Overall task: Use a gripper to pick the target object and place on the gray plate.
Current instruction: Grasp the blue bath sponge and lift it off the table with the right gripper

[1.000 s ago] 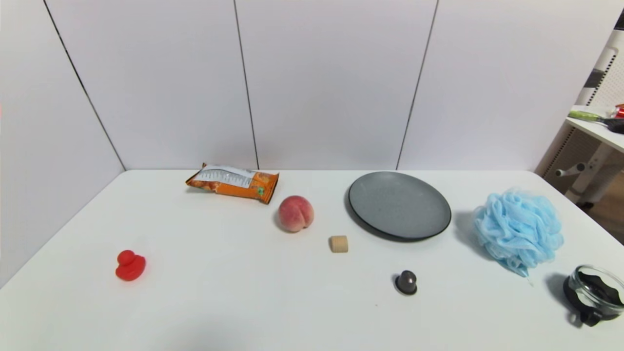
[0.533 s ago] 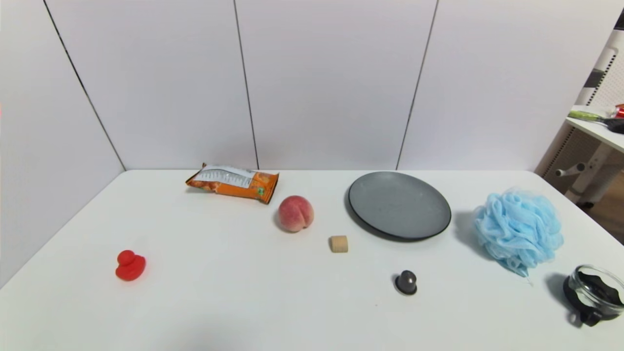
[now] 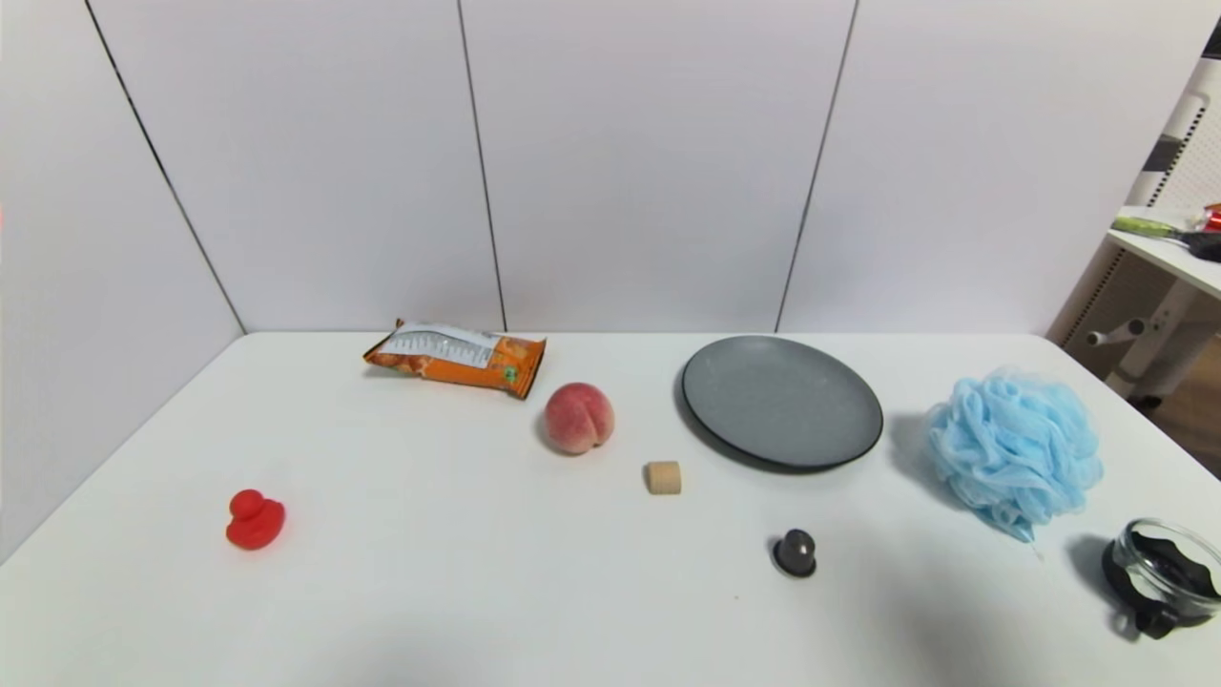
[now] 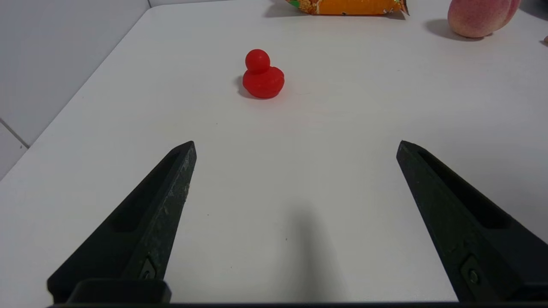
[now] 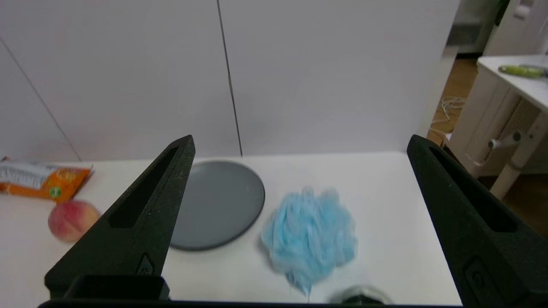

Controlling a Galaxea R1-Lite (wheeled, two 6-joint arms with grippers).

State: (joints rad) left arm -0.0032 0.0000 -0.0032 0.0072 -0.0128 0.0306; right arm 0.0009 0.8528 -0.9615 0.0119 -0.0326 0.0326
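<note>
Head view: white counter [image 3: 458,592], neither arm in frame. Blue bath pouf [image 3: 1015,451] sits at right of frame on the counter, just right of the gray plate [image 3: 782,401], small gap between them, not touching. Plate is right of center, nothing on it. Glass jar [image 3: 1166,572] at lower right, below the pouf. Peach [image 3: 578,417] left of the plate, orange snack bag [image 3: 456,357] upper left of the peach, tan cork [image 3: 663,477] below center, dark knob [image 3: 795,551] lower, red duck [image 3: 255,519] at lower left.

Right wrist view: right hand [image 5: 299,141] spread wide, holding nothing, raised off the counter; pouf [image 5: 310,237] shows low between its fingers, plate [image 5: 218,201] beside it.

Left wrist view: left hand [image 4: 295,147] also wide open and empty, low over the counter, red duck [image 4: 262,76] ahead of it.
</note>
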